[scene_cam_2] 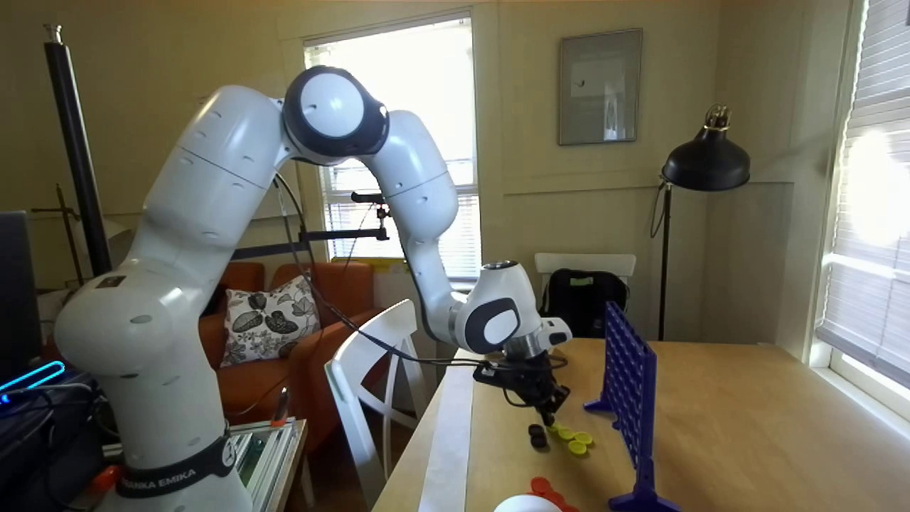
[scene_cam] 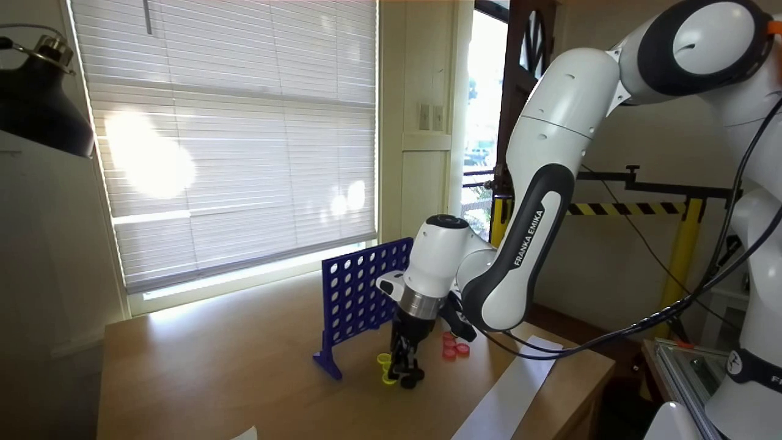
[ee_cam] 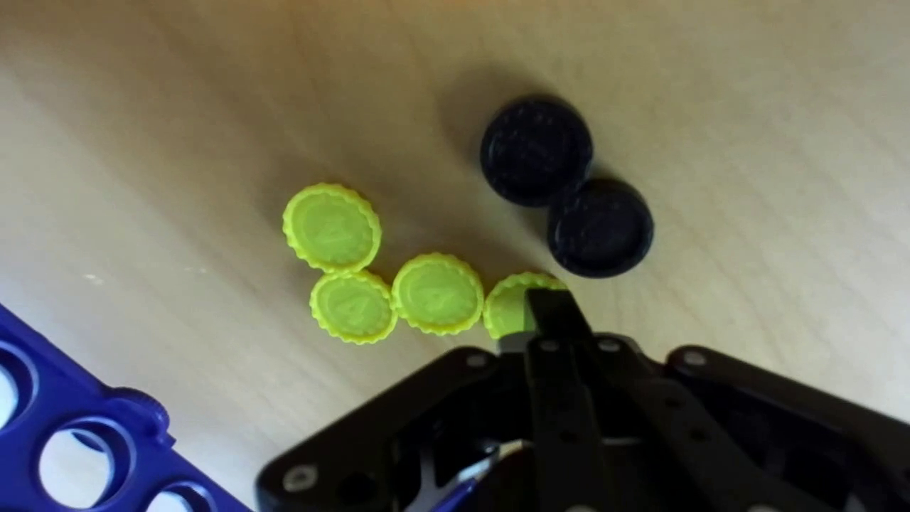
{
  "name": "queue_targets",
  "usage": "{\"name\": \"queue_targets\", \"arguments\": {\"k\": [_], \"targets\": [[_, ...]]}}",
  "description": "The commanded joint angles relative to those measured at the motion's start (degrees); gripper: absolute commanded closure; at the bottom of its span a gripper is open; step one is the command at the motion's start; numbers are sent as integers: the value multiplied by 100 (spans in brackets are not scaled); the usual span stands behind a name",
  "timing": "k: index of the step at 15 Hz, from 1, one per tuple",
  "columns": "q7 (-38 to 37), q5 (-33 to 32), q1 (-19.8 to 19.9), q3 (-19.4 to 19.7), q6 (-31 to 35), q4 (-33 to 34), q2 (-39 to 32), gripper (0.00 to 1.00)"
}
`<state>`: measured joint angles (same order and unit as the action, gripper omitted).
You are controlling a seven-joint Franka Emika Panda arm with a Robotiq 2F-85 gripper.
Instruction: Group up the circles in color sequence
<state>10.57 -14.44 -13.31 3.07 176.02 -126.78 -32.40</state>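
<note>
- I hold my gripper fully closed, low over the table.
- Four yellow discs lie in a touching chain near the blue grid; in the wrist view I partly hide the end one, though contact is unclear.
- Two touching black discs lie just beside them.
- In both exterior views, red discs cluster apart from these.
</note>
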Motion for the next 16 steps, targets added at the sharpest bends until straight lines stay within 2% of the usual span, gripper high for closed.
{"name": "queue_targets", "arguments": {"k": [1,6,16], "targets": [[-41,-65,53,-5,206,176,-219,100],[-41,-47,24,33,342,331,-377,100],[-116,-51,-128,432,378,482,-460,100]]}}
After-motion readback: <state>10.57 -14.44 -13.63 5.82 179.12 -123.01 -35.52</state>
